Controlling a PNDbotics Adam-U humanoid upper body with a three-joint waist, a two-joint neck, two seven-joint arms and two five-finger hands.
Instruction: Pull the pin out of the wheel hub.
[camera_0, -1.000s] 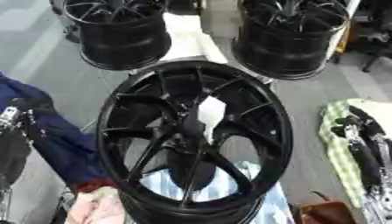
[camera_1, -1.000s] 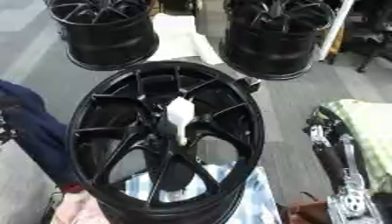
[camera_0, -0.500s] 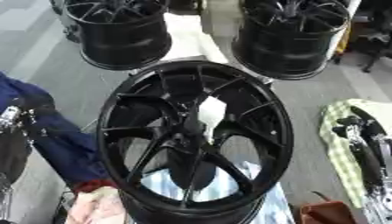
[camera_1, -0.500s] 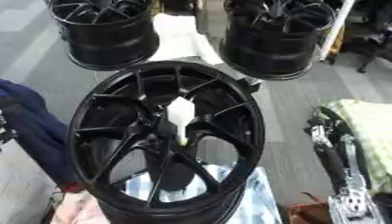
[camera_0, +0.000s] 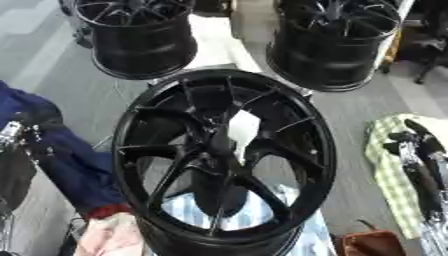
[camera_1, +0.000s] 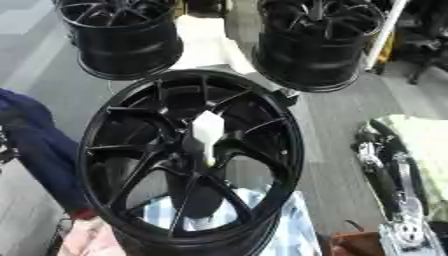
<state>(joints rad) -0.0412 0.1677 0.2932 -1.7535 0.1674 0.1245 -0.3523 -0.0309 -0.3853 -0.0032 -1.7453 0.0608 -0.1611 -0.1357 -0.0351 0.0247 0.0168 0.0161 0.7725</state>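
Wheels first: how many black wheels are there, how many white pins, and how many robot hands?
Black wheels: 3, near, far left, far right
White pin: 1
Robot hands: 2, left, right
Total: 6

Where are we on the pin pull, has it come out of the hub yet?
Nothing looks done: the white pin sits at the centre of the black wheel hub. Neither hand is on it; the right hand rests low at the right edge, the left hand at the left edge. Reaching, gripping and pulling remain.
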